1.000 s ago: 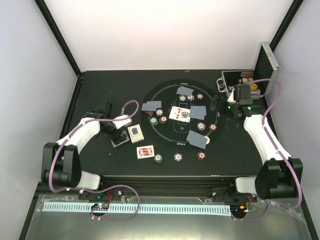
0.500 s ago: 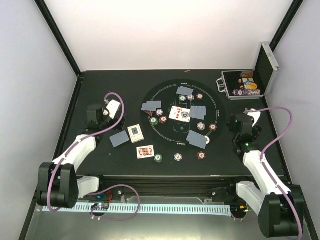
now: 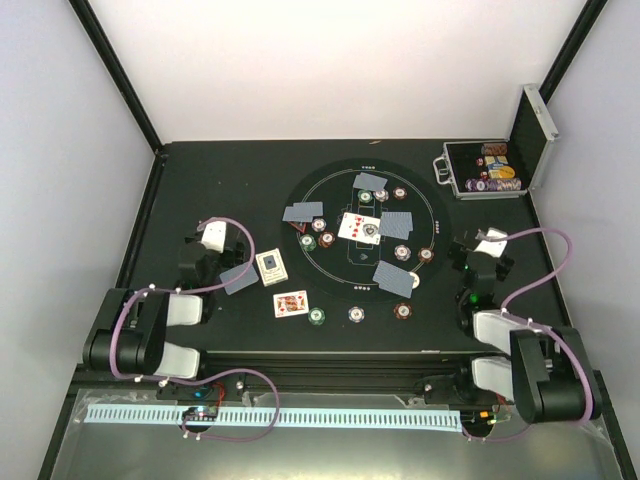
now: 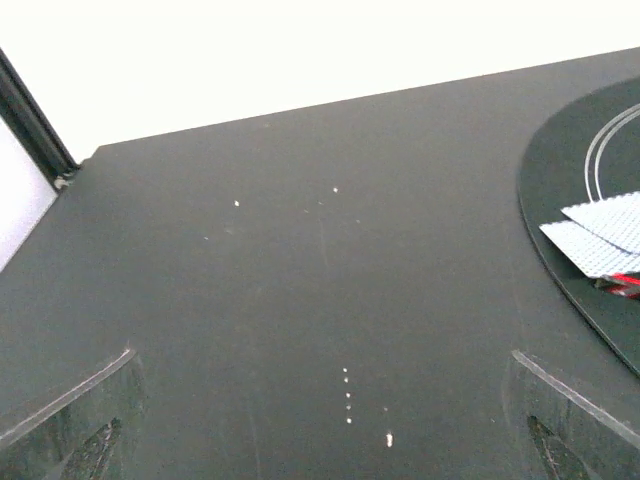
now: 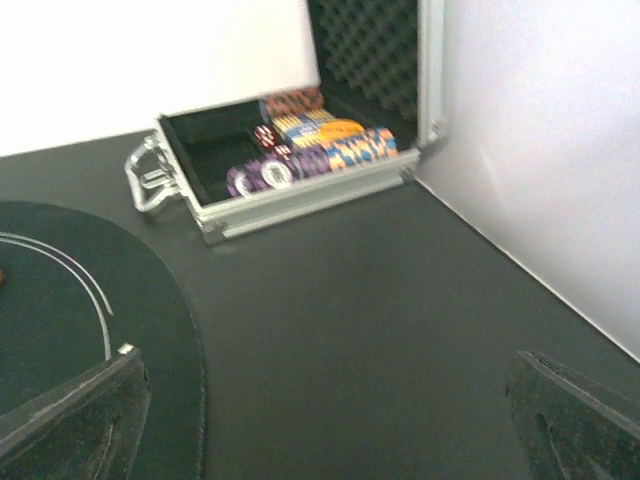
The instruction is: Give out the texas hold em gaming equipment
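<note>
left gripper (image 3: 208, 243) pulled back, right gripper (image 3: 480, 246) too

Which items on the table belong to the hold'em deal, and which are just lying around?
Job:
- cards on the mat
- loose cards left of it
- chips, on and near the mat

Lying about:
- case, open, far right
- stacked chips inside it
- mat, only the surface

White-and-black arms (image 3: 185, 309), purple cables (image 3: 548, 233)
</note>
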Motion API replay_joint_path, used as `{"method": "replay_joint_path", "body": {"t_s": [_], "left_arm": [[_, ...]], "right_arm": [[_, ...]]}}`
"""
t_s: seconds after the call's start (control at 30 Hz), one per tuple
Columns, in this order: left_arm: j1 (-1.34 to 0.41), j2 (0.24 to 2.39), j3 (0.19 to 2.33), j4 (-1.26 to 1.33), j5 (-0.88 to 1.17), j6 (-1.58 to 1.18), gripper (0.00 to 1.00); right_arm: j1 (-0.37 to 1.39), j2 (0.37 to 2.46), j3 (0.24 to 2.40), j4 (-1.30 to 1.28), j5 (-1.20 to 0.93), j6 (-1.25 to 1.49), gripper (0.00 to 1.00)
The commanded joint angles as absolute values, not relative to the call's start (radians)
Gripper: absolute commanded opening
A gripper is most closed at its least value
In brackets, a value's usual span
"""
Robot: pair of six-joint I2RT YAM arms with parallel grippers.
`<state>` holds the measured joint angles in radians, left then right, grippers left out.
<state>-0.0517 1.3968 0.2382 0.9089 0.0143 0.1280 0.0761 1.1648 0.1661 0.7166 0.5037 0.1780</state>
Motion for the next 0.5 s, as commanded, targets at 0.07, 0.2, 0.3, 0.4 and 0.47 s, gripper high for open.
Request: {"method": "replay_joint_path", "body": {"t_s": [0.07,0.2,0.3,0.4,0.47], "left_arm": [[-0.045,1.370,0.281,0.974,-0.100,0.051,0.99],[-0.044,1.387,0.306,0.946,-0.103,0.055,0.99],[-0.043,1.385,0.303,0.948,-0.103,0.055,0.99],[-0.044,1.384,0.302,0.949,-0.103,0.055,0.99],[-0.044,1.384,0.302,0.950,-0.103,0.055,0.99]], "right_arm": [[0.071,1.359,0.192,1.136,0.279,0.041,1.00],[0.044,1.404,0.284,1.024,0.204,0.043,1.00],[0.035,1.399,0.278,1.017,0.194,0.044,1.00],[0.038,1.405,0.263,1.070,0.196,0.036,1.00],[0.038,1.391,0.272,1.025,0.197,0.042,1.00]]}}
